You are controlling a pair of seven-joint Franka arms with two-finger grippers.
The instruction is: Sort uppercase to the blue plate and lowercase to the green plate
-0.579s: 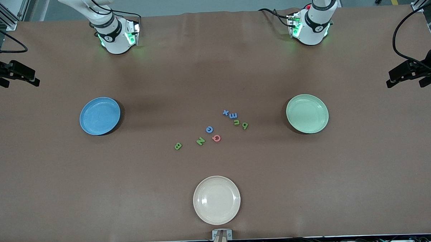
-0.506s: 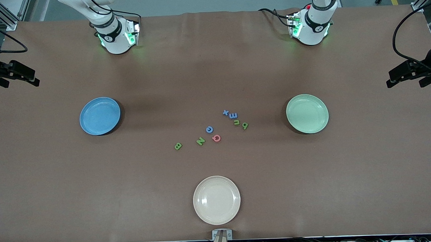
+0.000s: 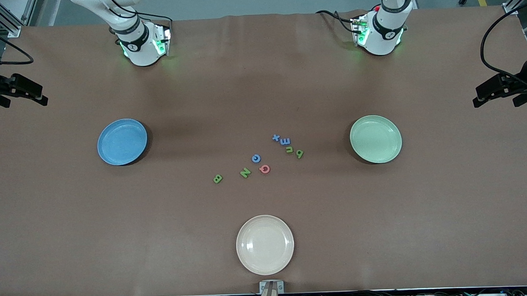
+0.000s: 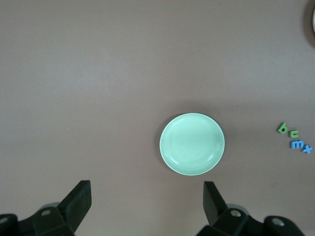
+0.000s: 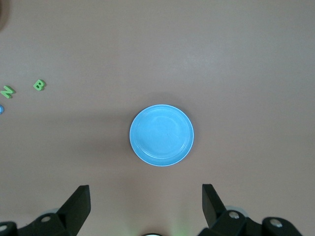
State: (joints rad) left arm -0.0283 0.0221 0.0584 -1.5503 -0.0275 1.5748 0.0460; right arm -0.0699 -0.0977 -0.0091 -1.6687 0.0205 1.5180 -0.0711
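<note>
Because the uppercase and lowercase letters crowd mid-frame, spread fingers could nudge neighbours. Blue plate sits centre-left, green plate centre-right. Left gripper and right gripper hang high, open, empty.

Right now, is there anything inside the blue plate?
No. The blue plate is bare, as the right wrist view shows from above. All the foam letters lie on the table. What is under the plate is covered.
</note>
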